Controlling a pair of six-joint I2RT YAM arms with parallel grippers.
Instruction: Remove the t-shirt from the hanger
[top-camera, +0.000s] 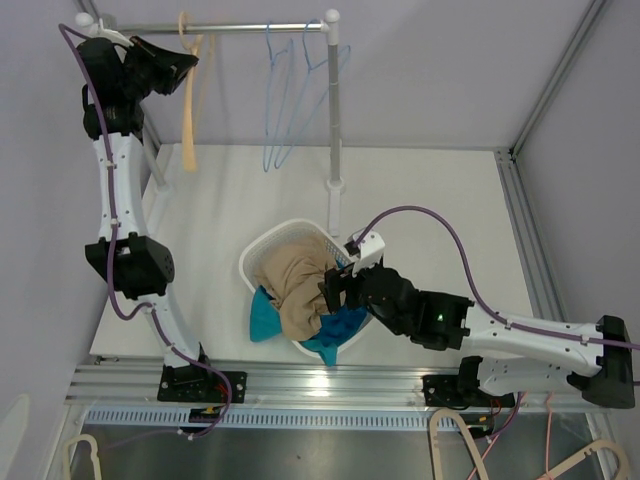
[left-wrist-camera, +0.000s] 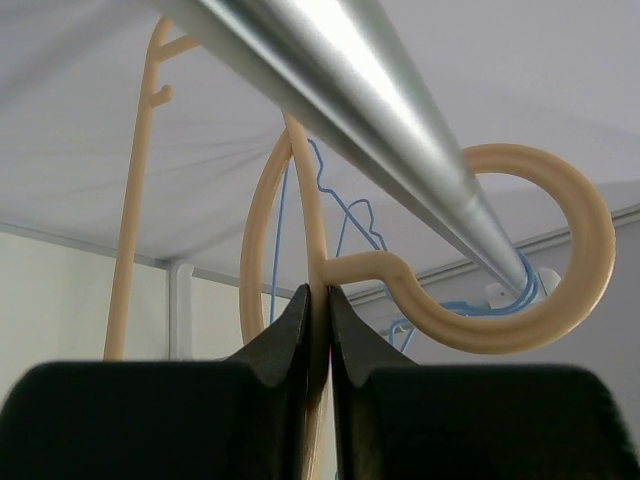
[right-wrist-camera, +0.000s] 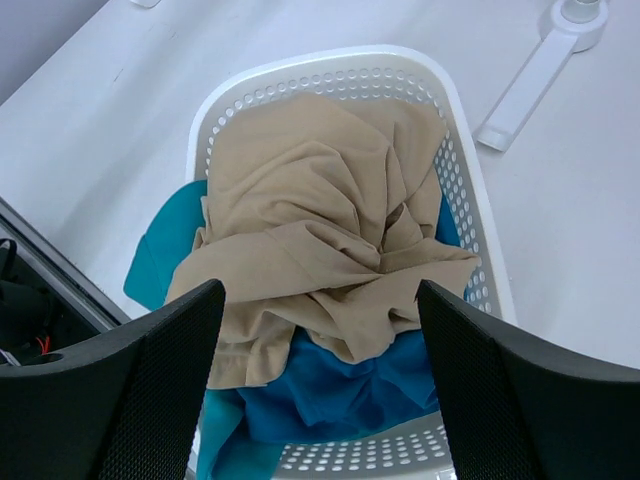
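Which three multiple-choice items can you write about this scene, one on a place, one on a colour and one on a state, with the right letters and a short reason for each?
1. The beige t-shirt lies:
A. on the hanger
B. in the white basket
C. in the right gripper

2. The hanger in the left gripper is:
A. beige
B. blue
C. white

3. The right gripper's jaws stand:
A. shut on the t-shirt
B. shut on nothing
C. open above the basket

Key:
1 B: it tops the pile inside the basket.
2 A: the piece pinched between the shut jaws is beige.
3 C: its jaws stand wide apart, with the cloth below them.
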